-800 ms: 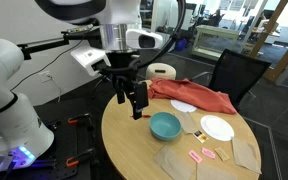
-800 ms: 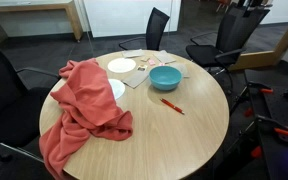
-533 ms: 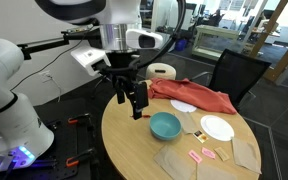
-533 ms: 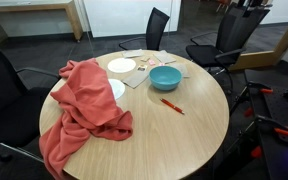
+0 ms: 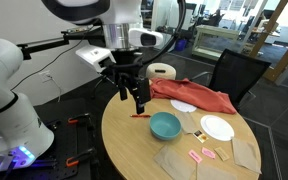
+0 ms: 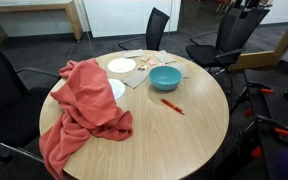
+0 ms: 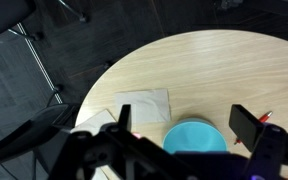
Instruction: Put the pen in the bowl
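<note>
My end effector hangs above the worktop, clear of it. In the wrist view its jaws stand wide apart with nothing between them. The pen lies flat on bare wood below it, near the bowl but not touching it. In the wrist view the pen shows only as a red sliver by one finger, while the bowl fills the gap.

So I judge I am not yet centred. I would shift until the pen sits midway between the fingers, turn the wrist so the jaws close across its thin shaft, then come straight down. It is slim and low, so the fingertips must nearly reach the wood before I close. A glancing touch would likely roll it.

In an exterior view the pen has open wood on every side, so the descent looks free. The worktop's rim is not far from it on the side away from the bowl, so I would sweep nothing that way. The carry to the bowl is short, needing only enough lift to clear its wall.

Past the bowl lie the white plate and the red cloth, well out of my path. Chairs stand off the worktop.
</note>
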Controlling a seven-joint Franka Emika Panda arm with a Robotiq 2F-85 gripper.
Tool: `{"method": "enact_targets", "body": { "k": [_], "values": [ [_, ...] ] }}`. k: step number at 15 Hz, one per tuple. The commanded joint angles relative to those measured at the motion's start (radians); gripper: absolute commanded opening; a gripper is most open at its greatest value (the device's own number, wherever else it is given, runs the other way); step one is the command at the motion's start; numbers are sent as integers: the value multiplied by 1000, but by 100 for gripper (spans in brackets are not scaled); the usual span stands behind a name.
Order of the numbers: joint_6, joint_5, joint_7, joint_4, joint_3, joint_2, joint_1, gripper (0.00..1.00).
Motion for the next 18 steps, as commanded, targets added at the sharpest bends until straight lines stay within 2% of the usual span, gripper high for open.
{"method": "enact_targets", "body": {
  "k": [1,6,10,14,18],
  "values": [
    [85,50,114,26,83,97,62,100],
    [187,102,347,54,237,247,133,100],
    [298,104,533,75,308,391,142,100],
    [447,63,698,97,321,547,133,100],
    [574,39,813,157,283,718,164,100]
  ]
}}
